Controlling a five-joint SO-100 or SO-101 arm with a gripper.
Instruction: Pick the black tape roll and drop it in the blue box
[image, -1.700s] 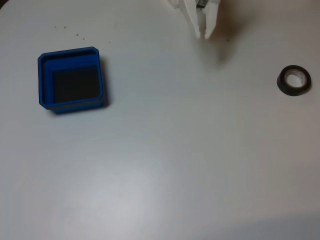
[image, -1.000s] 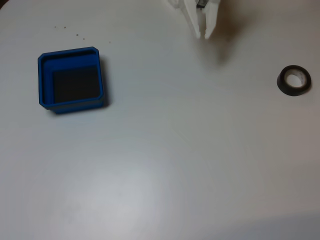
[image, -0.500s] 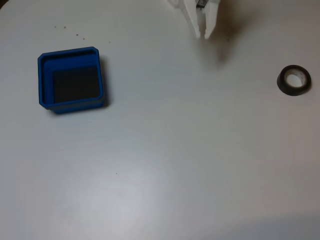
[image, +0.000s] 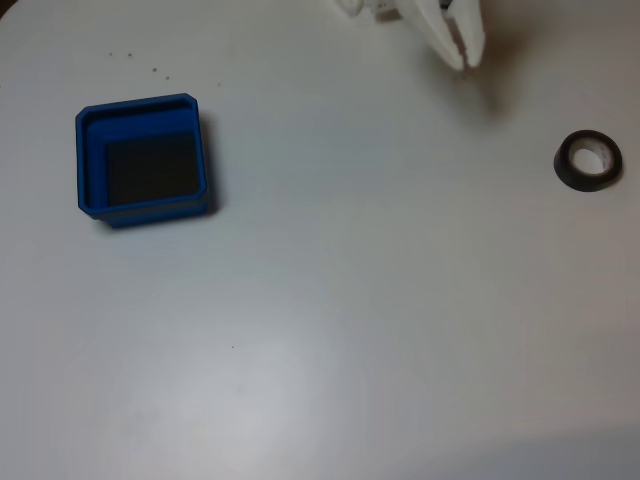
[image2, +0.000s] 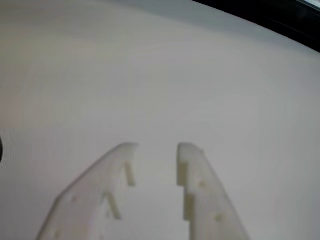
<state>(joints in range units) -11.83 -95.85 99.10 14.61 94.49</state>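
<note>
A plain white worktop (image: 330, 330) spans the whole fixed view, smooth and faintly glossy, with a few tiny dark specks near the upper left and a soft shadow across the bottom right corner. In the wrist view the same pale surface runs up to a dark, unlit strip along the top right edge, where nothing of the room can be made out.

The blue box (image: 142, 203) sits on the left side of the fixed view, its low walls around a dark square floor, with nothing inside.

The white end effector (image: 463, 62) reaches in from the top edge of the fixed view, right of centre, tilted toward the right, above bare worktop. The wrist view shows what the fixed view does not: the two fingers of the end effector (image2: 157, 146) stand apart with a clear gap between them, holding nothing.

The black tape roll (image: 587, 161) lies flat at the right edge of the fixed view, pale core upward, well apart from the box and apart from the end effector.

No writing can be read anywhere.
</note>
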